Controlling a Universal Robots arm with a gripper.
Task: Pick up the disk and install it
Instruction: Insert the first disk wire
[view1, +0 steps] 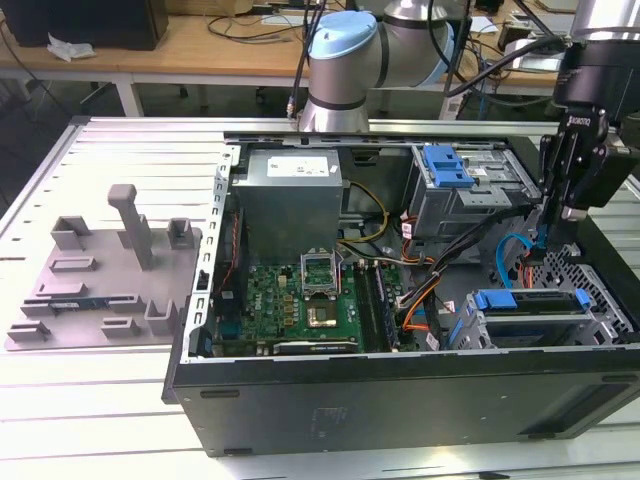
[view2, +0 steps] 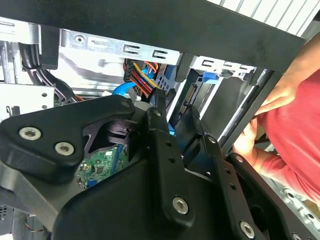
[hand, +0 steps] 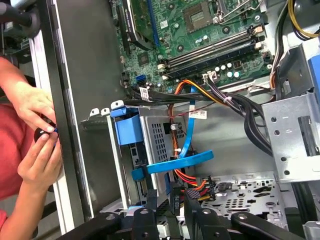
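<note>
Claw (view1: 551, 230) near one blue-framed disk (view1: 530, 303)

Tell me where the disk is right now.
In the exterior view, the disk sits in the metal drive cage at the exterior view's right end of the open case, just under the gripper and next to the blue cable.

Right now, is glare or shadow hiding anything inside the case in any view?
Exterior view: the open black computer case is evenly lit down to its green motherboard. First wrist view: the silver metal cage wall is bright, not washed out. Second wrist view: the pale slotted tabletop glares white.
</note>
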